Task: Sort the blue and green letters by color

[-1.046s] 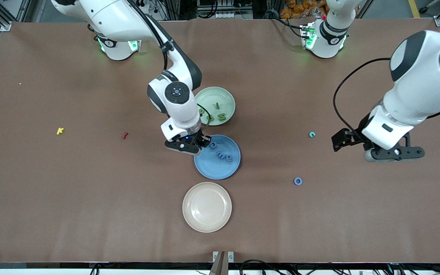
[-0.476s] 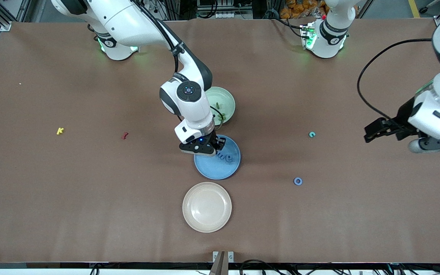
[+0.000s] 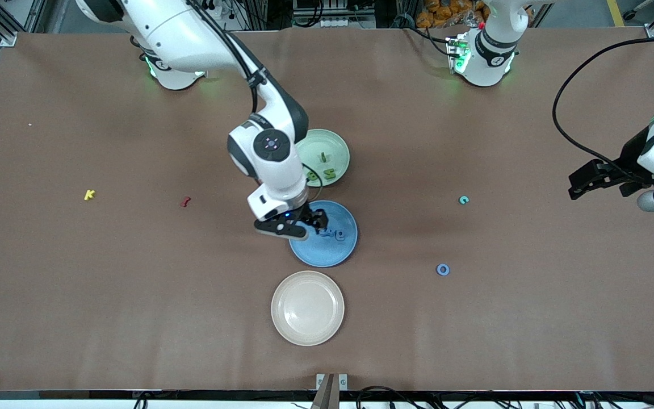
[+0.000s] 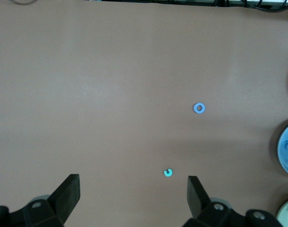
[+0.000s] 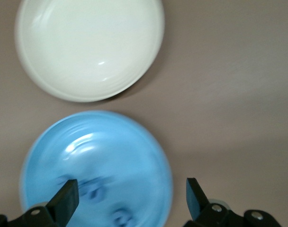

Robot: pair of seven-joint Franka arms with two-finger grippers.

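Note:
Blue letters [image 3: 334, 233] lie on a blue plate [image 3: 327, 253]. Green letters [image 3: 329, 172] lie in a pale green plate [image 3: 339, 145] beside it, farther from the front camera. A blue ring-shaped letter [image 3: 443, 269] and a teal-green letter [image 3: 463, 199] lie loose on the table toward the left arm's end. My right gripper [image 3: 315, 220] is open and empty just over the blue plate [image 5: 96, 151], above the blue letters [image 5: 94, 187]. My left gripper [image 3: 585, 180] is open and empty, high near its end of the table. Its wrist view shows the ring letter [image 4: 199, 108] and the teal-green letter [image 4: 168, 172].
An empty cream plate [image 3: 307, 307] sits nearer the front camera than the blue plate and also shows in the right wrist view [image 5: 89, 47]. A yellow letter [image 3: 89, 195] and a dark red letter [image 3: 185, 201] lie toward the right arm's end.
My right gripper has moved from the blue plate's edge to over the plate. My left arm has drawn away from the teal-green letter toward its own end of the table.

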